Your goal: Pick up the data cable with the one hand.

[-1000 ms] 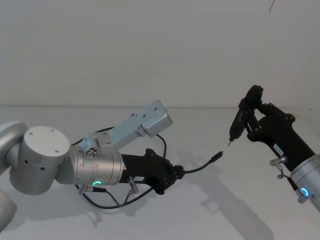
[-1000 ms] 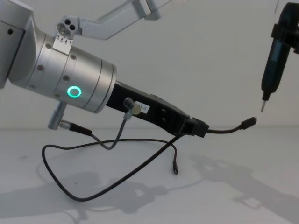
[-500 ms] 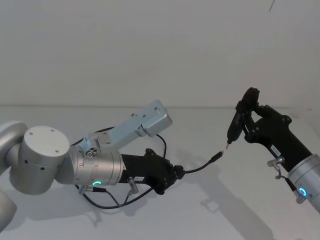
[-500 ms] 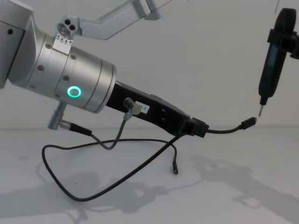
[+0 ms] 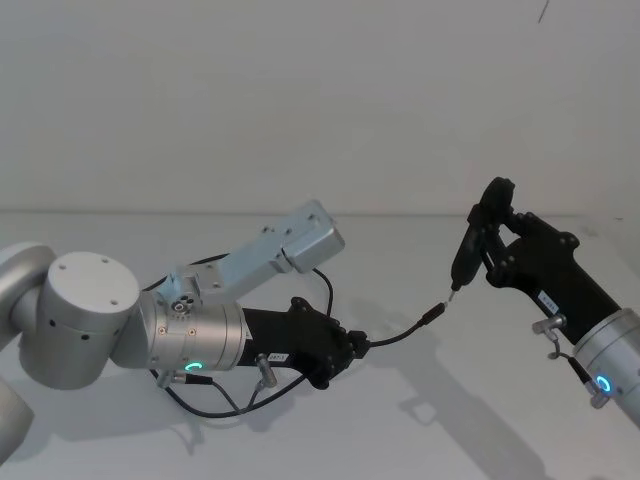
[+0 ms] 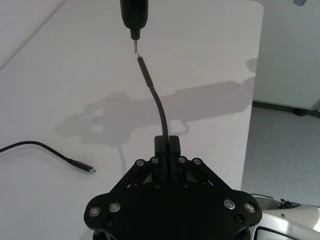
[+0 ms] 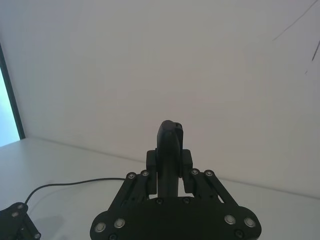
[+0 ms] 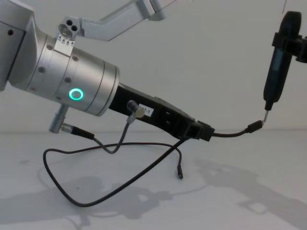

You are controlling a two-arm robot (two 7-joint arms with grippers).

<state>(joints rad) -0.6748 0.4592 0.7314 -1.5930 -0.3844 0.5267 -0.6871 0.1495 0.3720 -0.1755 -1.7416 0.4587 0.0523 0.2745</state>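
The left gripper (image 8: 204, 132) is clamped on the cable (image 8: 232, 133), whose free plug (image 8: 254, 126) points straight toward the right gripper (image 5: 478, 243)'s held pen tool (image 8: 277, 72).

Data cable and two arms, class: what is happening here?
The left gripper is shut on the data cable near one plug, holding that end above the table while the rest droops in a loop. The right gripper holds a pen-like tool, its tip right at the raised plug.
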